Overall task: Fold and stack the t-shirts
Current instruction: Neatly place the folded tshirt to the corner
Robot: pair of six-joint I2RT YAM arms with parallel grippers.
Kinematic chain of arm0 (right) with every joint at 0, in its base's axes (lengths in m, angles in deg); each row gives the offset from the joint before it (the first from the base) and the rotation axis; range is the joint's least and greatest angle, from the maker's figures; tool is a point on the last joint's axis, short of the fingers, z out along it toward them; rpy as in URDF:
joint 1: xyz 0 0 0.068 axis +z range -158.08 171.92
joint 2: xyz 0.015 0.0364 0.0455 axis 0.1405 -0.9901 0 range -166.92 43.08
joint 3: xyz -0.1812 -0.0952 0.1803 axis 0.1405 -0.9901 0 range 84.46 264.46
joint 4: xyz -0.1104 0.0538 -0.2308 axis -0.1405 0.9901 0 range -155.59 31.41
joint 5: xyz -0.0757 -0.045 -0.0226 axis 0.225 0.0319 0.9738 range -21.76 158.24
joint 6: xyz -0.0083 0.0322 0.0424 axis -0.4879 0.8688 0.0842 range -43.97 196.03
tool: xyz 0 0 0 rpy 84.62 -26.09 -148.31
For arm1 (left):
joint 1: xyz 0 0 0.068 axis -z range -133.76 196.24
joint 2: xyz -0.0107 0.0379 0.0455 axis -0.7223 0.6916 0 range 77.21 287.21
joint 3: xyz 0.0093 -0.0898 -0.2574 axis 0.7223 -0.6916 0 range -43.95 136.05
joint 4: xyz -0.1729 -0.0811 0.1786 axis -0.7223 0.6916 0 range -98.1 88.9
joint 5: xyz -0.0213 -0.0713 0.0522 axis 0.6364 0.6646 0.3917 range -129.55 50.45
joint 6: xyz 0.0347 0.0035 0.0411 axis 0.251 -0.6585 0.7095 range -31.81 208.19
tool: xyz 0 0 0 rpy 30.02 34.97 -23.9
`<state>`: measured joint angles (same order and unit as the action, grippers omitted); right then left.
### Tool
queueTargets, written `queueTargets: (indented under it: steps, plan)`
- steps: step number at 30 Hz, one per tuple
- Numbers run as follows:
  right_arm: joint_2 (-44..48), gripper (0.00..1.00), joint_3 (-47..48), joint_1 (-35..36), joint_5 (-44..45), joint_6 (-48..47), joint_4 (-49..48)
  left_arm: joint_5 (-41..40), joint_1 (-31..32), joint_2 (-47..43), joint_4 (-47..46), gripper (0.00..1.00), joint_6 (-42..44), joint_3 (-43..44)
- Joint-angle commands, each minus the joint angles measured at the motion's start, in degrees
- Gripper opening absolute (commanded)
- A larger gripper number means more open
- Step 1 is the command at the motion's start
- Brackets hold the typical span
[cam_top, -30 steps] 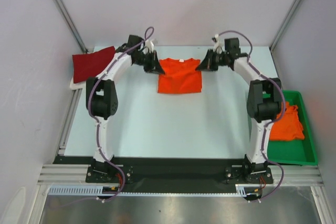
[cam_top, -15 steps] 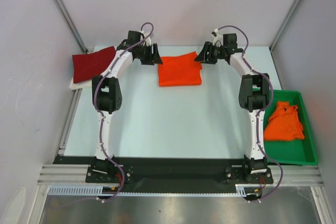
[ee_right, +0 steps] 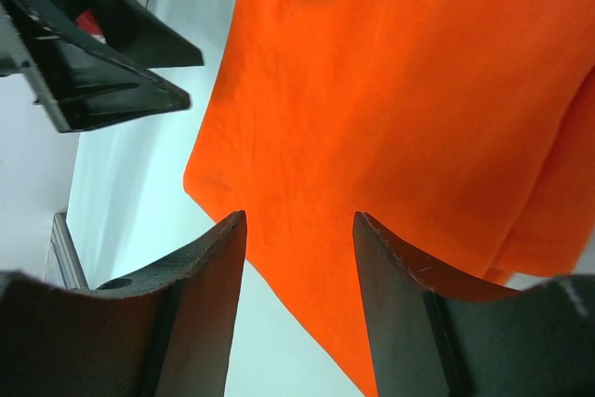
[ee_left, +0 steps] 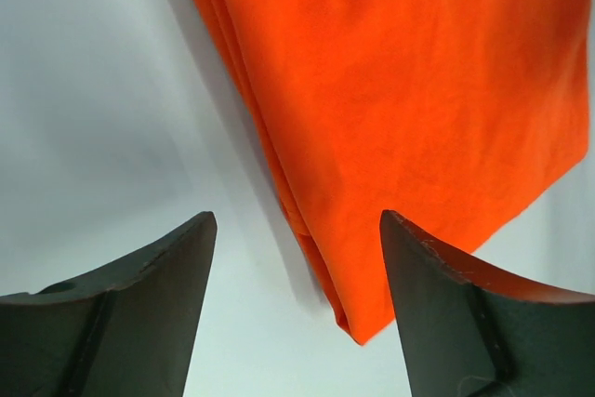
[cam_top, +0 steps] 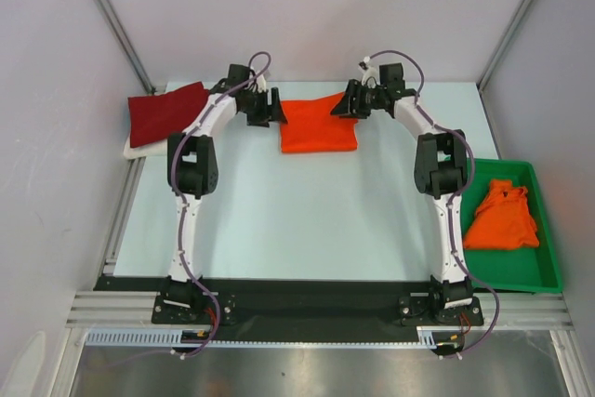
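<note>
Folded orange t-shirt: matt knit cloth with soft creases. Dark red t-shirt: same matt cloth. Orange t-shirt in the bin: matt cloth, crumpled. Bin: green plastic, slight gloss. Worktop: smooth, pale, faint sheen. Left hand and right hand: fingers are black hard plastic, matt, fine scuffs on the edges. Arm shells: white, glossy. Frame rails: bare metal.
</note>
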<state>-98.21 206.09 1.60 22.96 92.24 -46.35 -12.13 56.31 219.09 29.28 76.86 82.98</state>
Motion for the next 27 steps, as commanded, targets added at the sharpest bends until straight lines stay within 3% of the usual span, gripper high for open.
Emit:
queueTargets:
  steps: [1, 6, 10, 15, 18, 19, 22, 27]
  plan:
    - [-2.1, 0.55, 2.2, 0.1, 1.1, 0.1, 0.0, 3.2, -0.5, 3.2, -1.1, 0.78, -1.8, 3.1]
    - [-2.3, 0.56, 0.7, -0.6, 1.0, 0.3, 0.2, 7.5, -0.4, 7.5, -3.9, 0.72, -4.3, 5.2]
    - [-2.8, 0.56, 0.5, -1.2, 1.4, -0.1, 0.4, 12.3, 0.6, 9.8, -6.5, 0.54, -6.0, 5.9]
    - [-3.2, 0.56, 0.4, -1.7, 1.2, -0.7, 0.3, 17.4, 3.1, 12.3, -9.6, 0.47, -8.7, 6.4]
    - [-2.4, 0.56, 0.8, -1.8, 1.1, -1.0, 0.1, 18.3, 4.1, 13.0, -10.1, 0.35, -8.7, 6.5]
    - [-2.1, 0.56, 1.0, -1.8, 1.1, -1.2, 0.4, 18.4, 4.3, 12.7, -9.8, 0.23, -8.4, 6.4]
    - [1.1, 0.56, 0.9, -2.6, 1.5, -3.3, 1.2, 16.8, 4.5, 9.8, -7.8, 0.00, -5.3, 5.3]
    - [10.7, 0.56, -3.0, -4.6, 6.4, -9.2, 5.3, 9.4, 4.4, 0.1, 1.8, 0.00, 7.0, 0.6]
